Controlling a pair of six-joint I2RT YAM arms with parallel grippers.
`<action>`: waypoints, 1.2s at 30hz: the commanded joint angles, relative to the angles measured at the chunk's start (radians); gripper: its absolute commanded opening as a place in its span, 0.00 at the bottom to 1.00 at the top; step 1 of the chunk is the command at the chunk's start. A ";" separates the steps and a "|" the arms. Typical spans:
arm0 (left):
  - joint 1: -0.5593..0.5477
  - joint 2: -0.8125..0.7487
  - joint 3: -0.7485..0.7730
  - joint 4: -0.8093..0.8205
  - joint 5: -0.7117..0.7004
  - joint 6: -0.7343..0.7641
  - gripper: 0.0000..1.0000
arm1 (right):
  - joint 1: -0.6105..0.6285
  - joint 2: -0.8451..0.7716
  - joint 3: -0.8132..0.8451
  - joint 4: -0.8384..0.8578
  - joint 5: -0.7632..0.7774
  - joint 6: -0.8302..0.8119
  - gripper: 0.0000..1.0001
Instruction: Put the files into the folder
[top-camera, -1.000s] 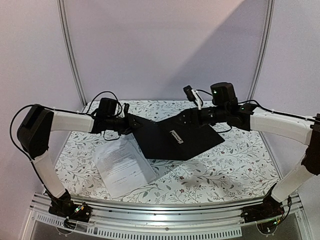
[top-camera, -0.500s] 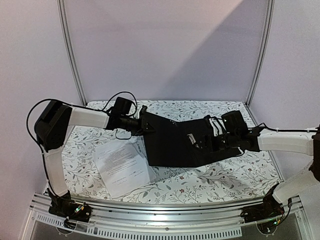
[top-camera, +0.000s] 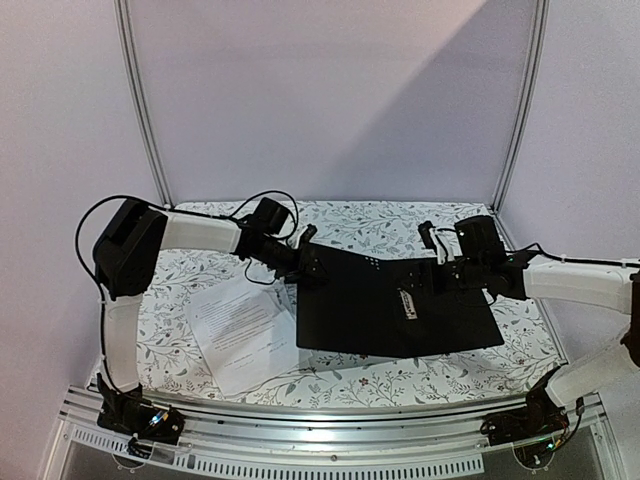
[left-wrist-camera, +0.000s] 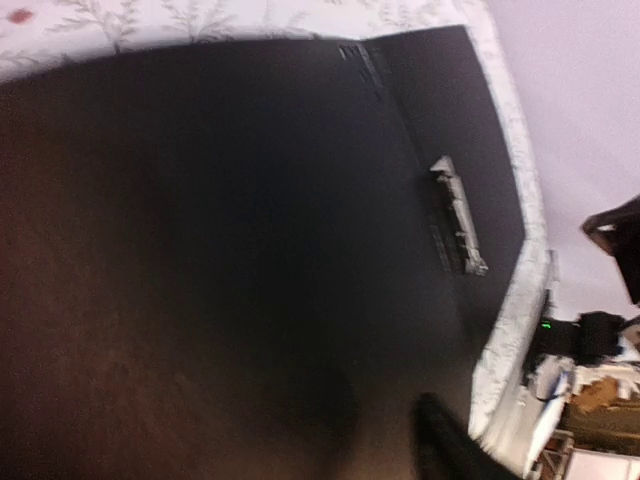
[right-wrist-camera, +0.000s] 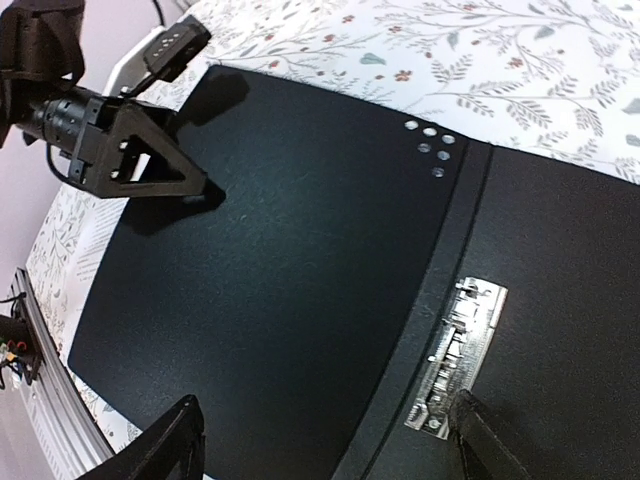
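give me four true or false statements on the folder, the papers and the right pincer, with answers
1. The folder lies open, black inside up. True.
2. The paper sheets are inside the folder. False: they lie on the tablecloth, to the folder's left.
3. A metal clip sits beside the folder's spine. True.
4. The right pincer is shut on the folder. False: it is open above it.

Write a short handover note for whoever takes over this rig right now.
Left gripper: open, at the far left corner of the folder, apparently holding nothing.
Right gripper: open, above the folder near its metal clip, holding nothing.
Folder: open flat, black inside up, mid-table.
Files: on the tablecloth beside the folder's left edge.
Done: folder opened. Left: put the files inside.
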 joint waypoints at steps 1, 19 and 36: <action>-0.001 0.004 0.111 -0.254 -0.197 0.118 0.99 | -0.052 -0.013 -0.019 -0.002 -0.034 0.024 0.82; 0.002 -0.240 -0.051 -0.297 -0.550 0.288 1.00 | -0.062 0.157 0.049 -0.073 0.134 0.016 0.77; -0.037 -0.324 -0.395 -0.204 -0.316 0.164 1.00 | -0.062 0.226 0.053 -0.038 0.117 0.023 0.76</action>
